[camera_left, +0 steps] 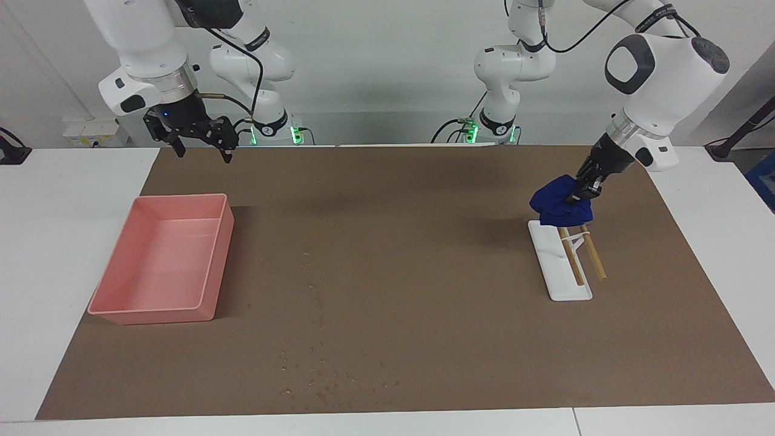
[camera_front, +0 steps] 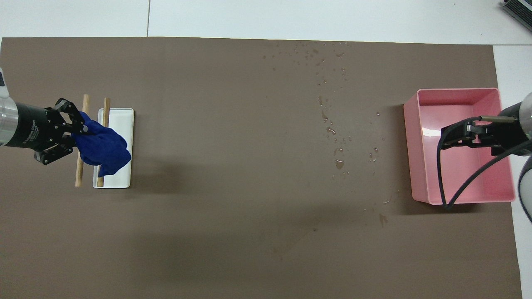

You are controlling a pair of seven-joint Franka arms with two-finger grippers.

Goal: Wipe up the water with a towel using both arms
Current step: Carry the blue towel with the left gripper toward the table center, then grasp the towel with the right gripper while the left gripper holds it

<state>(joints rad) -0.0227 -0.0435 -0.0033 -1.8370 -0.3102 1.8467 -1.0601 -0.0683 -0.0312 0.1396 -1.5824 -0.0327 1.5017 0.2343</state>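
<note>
The left gripper point(camera_left: 582, 192) is pinched tight on the one blue towel point(camera_left: 558, 204). It holds the towel up in the air, over the middle of a white rack point(camera_left: 560, 266). The towel hangs down in a soft lump, and in the facing view its bottom edge comes close to the rack's two wooden rods point(camera_left: 582, 257); whether it touches them is hard to tell. The rack sits on the brown mat point(camera_left: 424, 254) toward the left arm's end of the table.

The right gripper point(camera_left: 200, 148) has its two fingers spread apart and holds nothing. It waits up in the air. In the overhead view it is over the one pink tray point(camera_front: 419, 166), which sits toward the right arm's end of the table.

Between the rack and the tray, closer to the tray, is the water point(camera_front: 336, 153). It is many tiny drops, too many to count. They run in a loose line from the middle of the mat to the mat's edge farthest from the robots.

There are two arms, one towel, one tray, one rack and two rods.
</note>
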